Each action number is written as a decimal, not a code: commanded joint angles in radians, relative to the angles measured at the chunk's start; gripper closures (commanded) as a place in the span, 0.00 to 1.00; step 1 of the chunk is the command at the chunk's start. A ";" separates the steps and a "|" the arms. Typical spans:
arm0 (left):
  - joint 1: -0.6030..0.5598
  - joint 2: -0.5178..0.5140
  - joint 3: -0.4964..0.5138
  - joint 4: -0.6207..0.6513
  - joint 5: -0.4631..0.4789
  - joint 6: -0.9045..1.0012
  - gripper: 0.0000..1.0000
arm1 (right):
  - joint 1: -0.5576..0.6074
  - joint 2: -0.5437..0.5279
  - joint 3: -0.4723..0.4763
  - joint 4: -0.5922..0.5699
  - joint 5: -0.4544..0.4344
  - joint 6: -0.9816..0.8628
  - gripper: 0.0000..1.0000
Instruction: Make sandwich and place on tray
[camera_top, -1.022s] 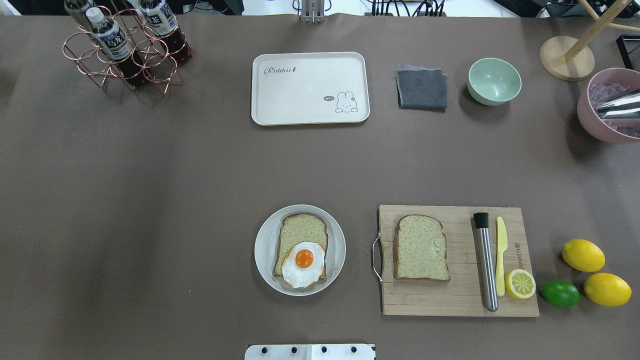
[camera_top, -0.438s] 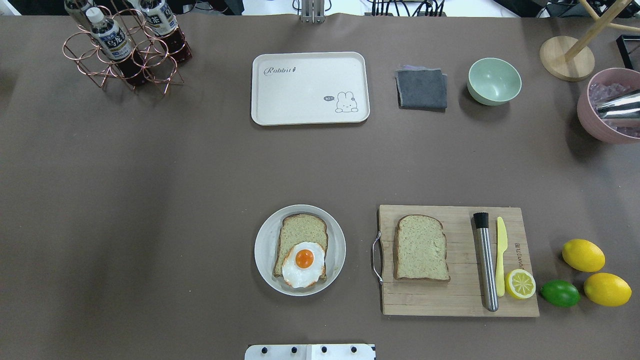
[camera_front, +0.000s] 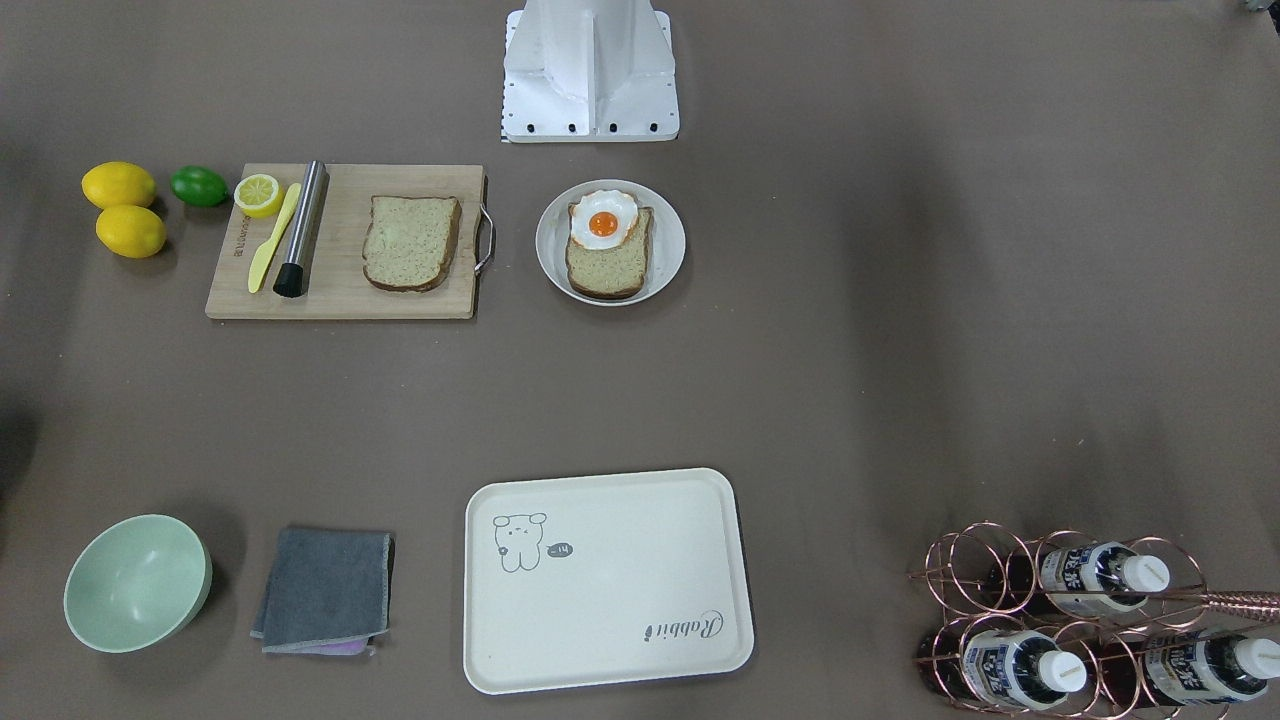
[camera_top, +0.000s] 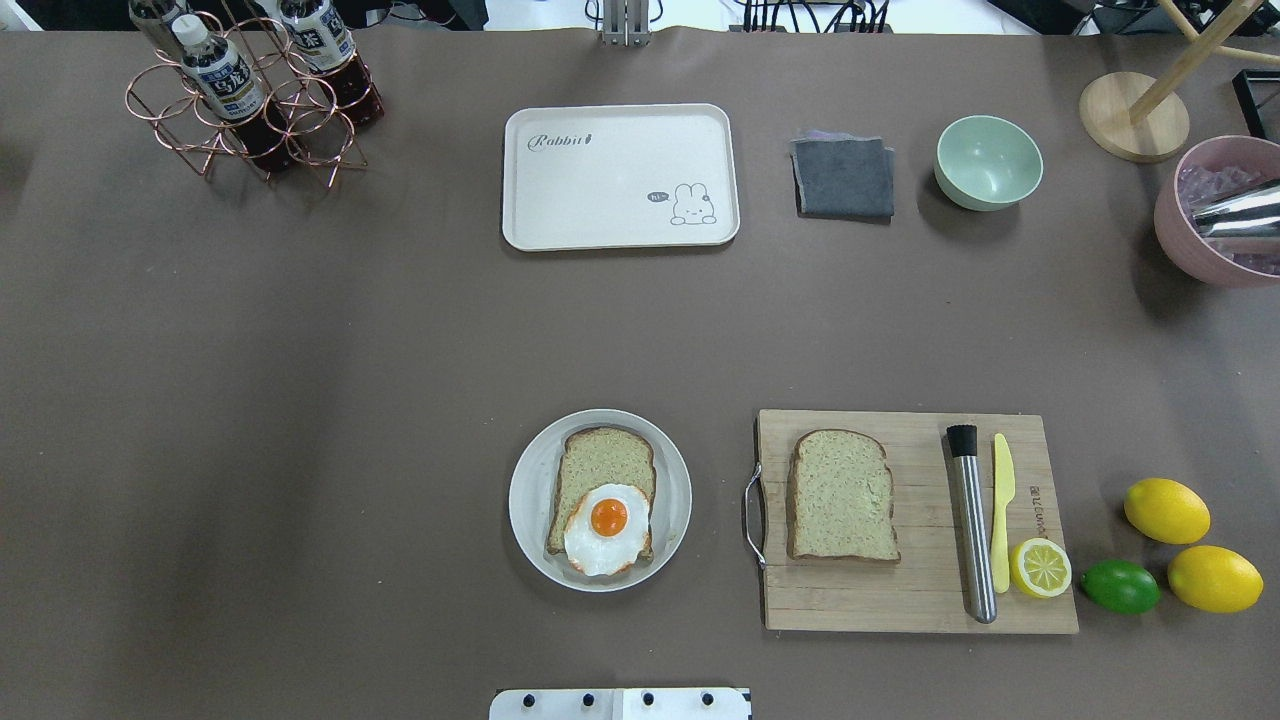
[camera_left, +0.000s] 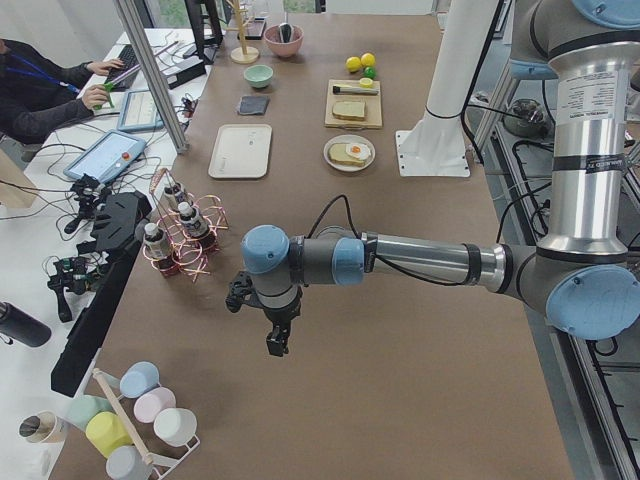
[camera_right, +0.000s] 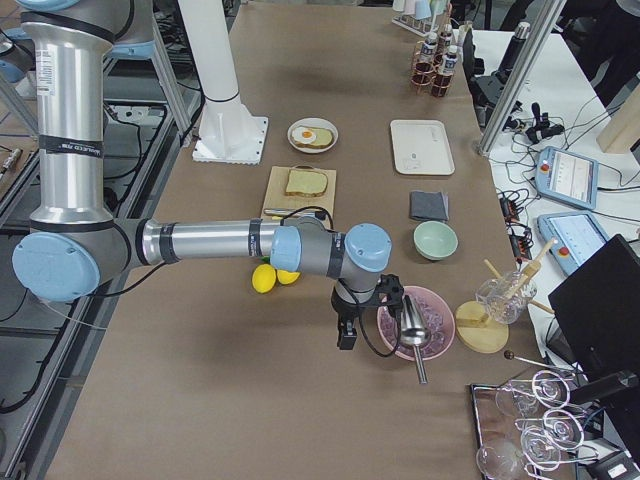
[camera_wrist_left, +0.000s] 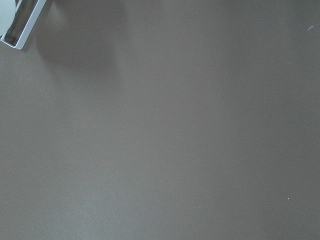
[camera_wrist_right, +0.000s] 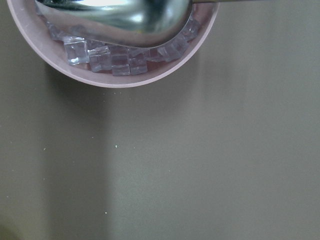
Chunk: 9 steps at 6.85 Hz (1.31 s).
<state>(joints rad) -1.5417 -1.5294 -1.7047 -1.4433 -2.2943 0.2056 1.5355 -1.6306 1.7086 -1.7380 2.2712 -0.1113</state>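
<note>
Sitting unmoved since a second ago, the egg-topped slice (camera_top: 603, 462) is lying on the white plate (camera_top: 528, 500) and the second slice (camera_top: 840, 495) on the cutting board (camera_top: 900, 600), both well apart from the tray (camera_top: 620, 190). The left fingers (camera_left: 276, 341) and right fingers (camera_right: 346, 336) are hanging at the desk's ends, and I cannot tell their spread. Assembly is judged unstarted.

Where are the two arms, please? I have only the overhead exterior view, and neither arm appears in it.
Observer: The left gripper hangs above bare table near the copper bottle rack, at the robot's left end.
Operator: Thank you. And the right?
Observer: The right gripper hangs close beside the pink bowl of ice, at the opposite end.
Operator: Is anything under the left one?
Observer: Its wrist camera shows almost only bare brown table.
</note>
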 joint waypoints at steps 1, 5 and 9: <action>0.000 0.000 0.000 0.000 0.000 0.000 0.01 | 0.000 0.000 0.000 0.002 0.001 -0.001 0.00; 0.000 0.000 -0.003 0.000 0.000 0.000 0.01 | 0.000 0.000 0.002 0.002 0.007 -0.001 0.00; 0.000 -0.001 -0.004 0.003 -0.077 0.000 0.01 | 0.000 -0.005 0.000 0.000 0.050 0.001 0.00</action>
<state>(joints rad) -1.5417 -1.5297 -1.7080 -1.4413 -2.3307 0.2055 1.5355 -1.6321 1.7090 -1.7368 2.3118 -0.1105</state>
